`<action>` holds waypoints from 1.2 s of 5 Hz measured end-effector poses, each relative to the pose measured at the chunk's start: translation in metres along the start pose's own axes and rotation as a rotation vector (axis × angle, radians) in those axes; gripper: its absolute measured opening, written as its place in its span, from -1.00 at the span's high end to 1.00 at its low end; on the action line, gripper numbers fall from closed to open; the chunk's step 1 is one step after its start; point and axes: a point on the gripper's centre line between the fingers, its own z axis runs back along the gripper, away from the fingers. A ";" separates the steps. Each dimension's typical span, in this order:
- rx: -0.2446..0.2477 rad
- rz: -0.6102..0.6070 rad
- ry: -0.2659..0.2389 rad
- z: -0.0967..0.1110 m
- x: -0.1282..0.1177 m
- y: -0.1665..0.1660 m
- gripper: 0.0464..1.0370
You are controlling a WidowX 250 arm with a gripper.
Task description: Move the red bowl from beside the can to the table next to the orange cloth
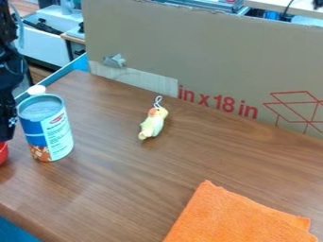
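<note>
End effector [5, 132] near can [53, 133]; perhaps touching red object [3, 152].

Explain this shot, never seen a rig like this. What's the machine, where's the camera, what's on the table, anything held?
The machine is one black robot arm, coming in at the upper left, with a black two-finger gripper hanging at the left edge. The one picture comes from a fixed camera looking down at a slant on the brown wood-grain table.

Just below the gripper is a red object, cut off by the edge; I can't tell whether it's held. Beside them stands a blue and white cylindrical can. Near the middle lies a small pale yellow-green toy bird with a looped cord. At the lower right is an orange cloth. A large brown cardboard panel stands behind.
</note>
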 end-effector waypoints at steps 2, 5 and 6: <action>-0.104 -0.039 -0.029 -0.033 -0.004 0.014 -0.93; -0.136 -0.052 -0.017 -0.055 0.003 0.013 -0.93; -0.139 -0.049 -0.028 -0.059 0.008 0.014 -0.93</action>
